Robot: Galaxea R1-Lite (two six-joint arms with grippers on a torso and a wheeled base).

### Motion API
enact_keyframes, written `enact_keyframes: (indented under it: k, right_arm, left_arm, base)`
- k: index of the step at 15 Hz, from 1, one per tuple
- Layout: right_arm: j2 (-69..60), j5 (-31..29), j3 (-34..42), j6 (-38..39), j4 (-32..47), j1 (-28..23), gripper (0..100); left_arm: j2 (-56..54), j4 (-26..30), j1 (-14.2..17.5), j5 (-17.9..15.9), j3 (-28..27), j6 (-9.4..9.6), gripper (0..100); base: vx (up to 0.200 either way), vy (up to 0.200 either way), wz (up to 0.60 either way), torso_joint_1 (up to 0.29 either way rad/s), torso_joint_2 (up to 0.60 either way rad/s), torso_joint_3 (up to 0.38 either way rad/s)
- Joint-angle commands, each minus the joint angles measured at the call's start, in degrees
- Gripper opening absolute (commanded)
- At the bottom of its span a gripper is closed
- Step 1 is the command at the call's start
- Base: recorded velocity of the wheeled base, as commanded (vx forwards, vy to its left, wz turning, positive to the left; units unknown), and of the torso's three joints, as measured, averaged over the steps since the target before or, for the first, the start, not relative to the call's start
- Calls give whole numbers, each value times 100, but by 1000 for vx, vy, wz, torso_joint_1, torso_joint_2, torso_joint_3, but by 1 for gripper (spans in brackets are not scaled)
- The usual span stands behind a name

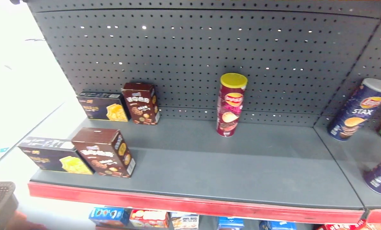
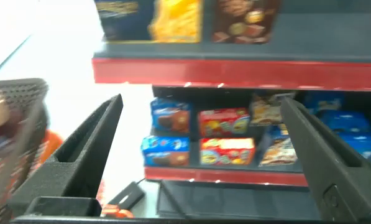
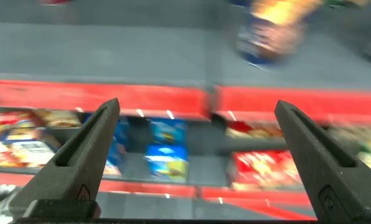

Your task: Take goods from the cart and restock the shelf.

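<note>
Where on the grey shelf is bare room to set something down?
Widest: the shelf front from the front brown box to its right edge, before the maroon can. Also between the rear brown box and that can. Crowded: the left end, with dark boxes alongside both.

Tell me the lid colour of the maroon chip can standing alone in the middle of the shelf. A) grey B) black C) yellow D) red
C: the maroon chip can, upright near the back panel of the shelf, is topped by a yellow lid.
</note>
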Motion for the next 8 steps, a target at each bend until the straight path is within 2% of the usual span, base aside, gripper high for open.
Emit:
enact_keyframes:
  k: [1,6,8]
  right_arm:
    - [0,2,0,2,0,-2,100]
    - [0,2,0,2,-9,7,100]
    - [0,-7,0,19,-9,7,100]
  left_arm:
    - [5,-7,5,-2,2,2,100]
    - [5,-7,5,-2,2,-7,100]
    - [5,1,5,-2,2,-7,100]
  base:
    - [0,0,600,7,-7,2]
    - [0,0,600,0,6,2]
    - [0,0,0,0,0,0]
